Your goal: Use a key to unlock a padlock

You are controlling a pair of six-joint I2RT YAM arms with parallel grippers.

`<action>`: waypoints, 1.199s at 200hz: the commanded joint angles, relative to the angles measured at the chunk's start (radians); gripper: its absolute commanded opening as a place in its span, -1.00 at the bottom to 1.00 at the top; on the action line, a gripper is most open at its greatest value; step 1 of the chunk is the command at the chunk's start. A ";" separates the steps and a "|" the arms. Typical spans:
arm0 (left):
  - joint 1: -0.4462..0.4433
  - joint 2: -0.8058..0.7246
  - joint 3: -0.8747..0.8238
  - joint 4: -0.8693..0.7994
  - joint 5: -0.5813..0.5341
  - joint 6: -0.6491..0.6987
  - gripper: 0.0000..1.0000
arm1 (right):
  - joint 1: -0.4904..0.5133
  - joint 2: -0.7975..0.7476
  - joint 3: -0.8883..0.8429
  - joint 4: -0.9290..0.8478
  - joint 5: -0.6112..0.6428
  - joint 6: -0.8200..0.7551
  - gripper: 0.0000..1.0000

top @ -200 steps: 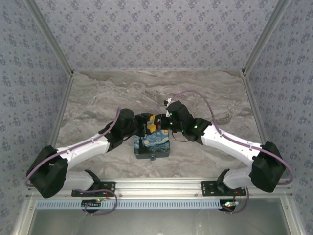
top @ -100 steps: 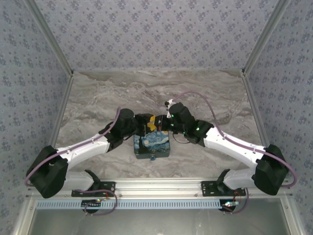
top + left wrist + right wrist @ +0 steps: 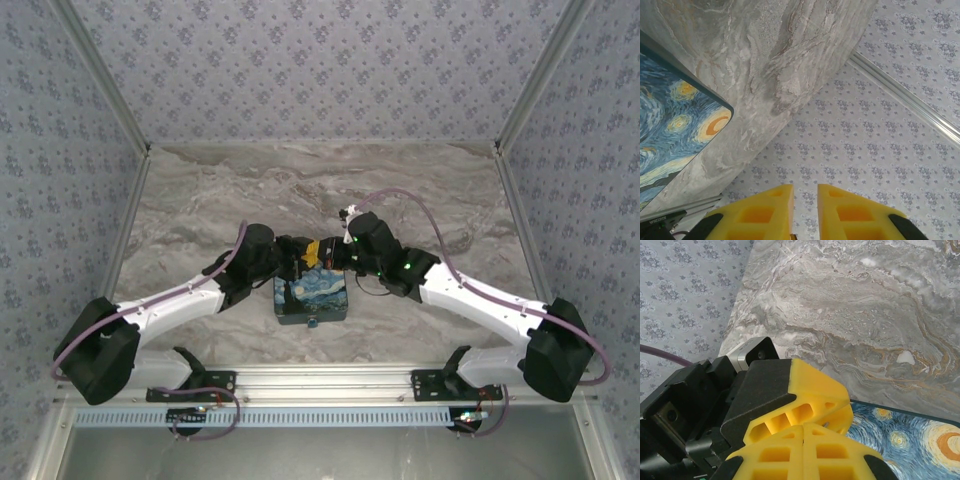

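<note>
Box (image 3: 312,298) sits shut on table (image 3: 200,200), contents hidden. Padlock (image 3: 313,322) is a tiny blue speck at the middle of the box's near edge. Can't make out the key. Both grippers meet over the box's far edge. Left gripper (image 3: 805,192) has a narrow gap between its fingers, nothing seen in it. Right gripper (image 3: 803,432) is pressed closed, can't tell if it holds anything. Versus a second ago, the right arm has shifted slightly outward; box and left arm are unchanged.
</note>
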 commanded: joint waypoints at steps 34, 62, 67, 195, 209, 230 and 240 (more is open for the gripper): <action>-0.004 -0.018 0.002 0.018 -0.003 -0.226 -0.73 | 0.005 -0.025 -0.012 -0.010 0.023 0.019 -1.00; -0.005 -0.034 -0.004 -0.001 -0.036 -0.150 -0.80 | -0.014 -0.048 -0.043 0.022 -0.006 0.035 -1.00; -0.004 -0.042 -0.005 -0.017 -0.049 -0.128 -0.83 | -0.019 -0.056 -0.056 0.031 -0.014 0.038 -1.00; 0.062 -0.211 0.128 -0.130 -0.258 0.594 -1.00 | -0.138 -0.164 -0.236 0.329 -0.248 0.036 -0.38; 0.061 -0.222 0.165 -0.147 -0.244 0.753 -1.00 | -0.168 -0.197 -0.269 0.393 -0.293 0.020 -0.20; 0.060 -0.235 0.224 -0.169 -0.192 0.966 -1.00 | -0.228 -0.246 -0.323 0.517 -0.370 0.032 0.01; 0.056 -0.238 0.246 -0.176 -0.165 1.051 -1.00 | -0.249 -0.263 -0.337 0.573 -0.407 0.038 0.09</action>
